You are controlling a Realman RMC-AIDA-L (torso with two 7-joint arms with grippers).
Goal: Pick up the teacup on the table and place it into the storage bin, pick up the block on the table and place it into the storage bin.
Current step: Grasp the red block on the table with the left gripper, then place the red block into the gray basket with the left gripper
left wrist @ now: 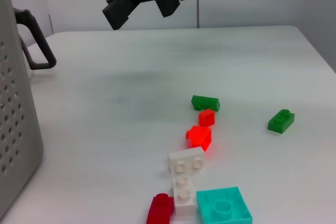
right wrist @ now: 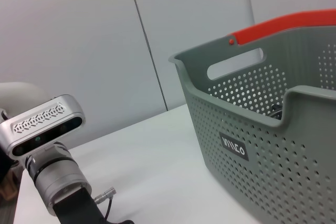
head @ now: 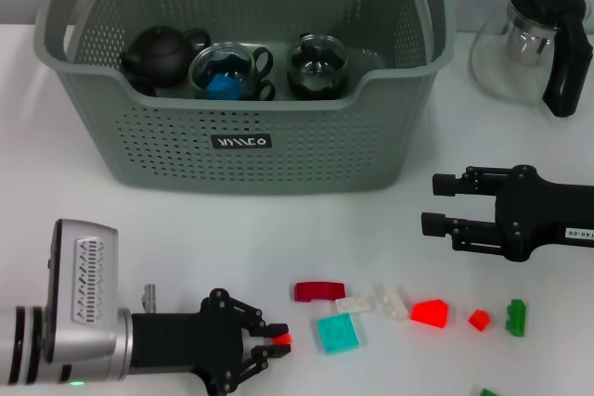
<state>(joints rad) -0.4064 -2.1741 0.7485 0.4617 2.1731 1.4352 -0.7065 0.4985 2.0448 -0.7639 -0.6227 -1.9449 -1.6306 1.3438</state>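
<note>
White table [head: 56, 136]. Large grey perforated plastic storage bin [head: 241, 127] with orange handle clips stands at the back, left of centre. Inside it, left to right: a dark round teapot [head: 160, 53], a glass teacup [head: 225, 72] holding a blue block [head: 223, 86], and a second dark glass teacup [head: 316, 66].

Front of table: left tool [head: 276, 340] lies low over the surface, arm reaching in from the left edge. Its fingers are nearly together on a small red block [head: 281, 336]; looks pinched, though whether the block is off the table cannot be told.

Loose blocks run rightward just beyond it: dark red curved piece [head: 319, 291], teal square block [head: 337, 332], two white studded bricks [head: 374, 302] touching, bright red block [head: 430, 312], small red block [head: 479, 320], green brick [head: 516, 317]. Another green piece [left wrist: 281, 120] sits apart, seen in the left wrist view.

Right tool [head: 436, 203] hangs over bare table right of the bin, level, fingers spread apart and holding nothing, pointing toward the bin.

Far right back: a clear glass pitcher with black handle and lid [head: 534, 39].
</note>
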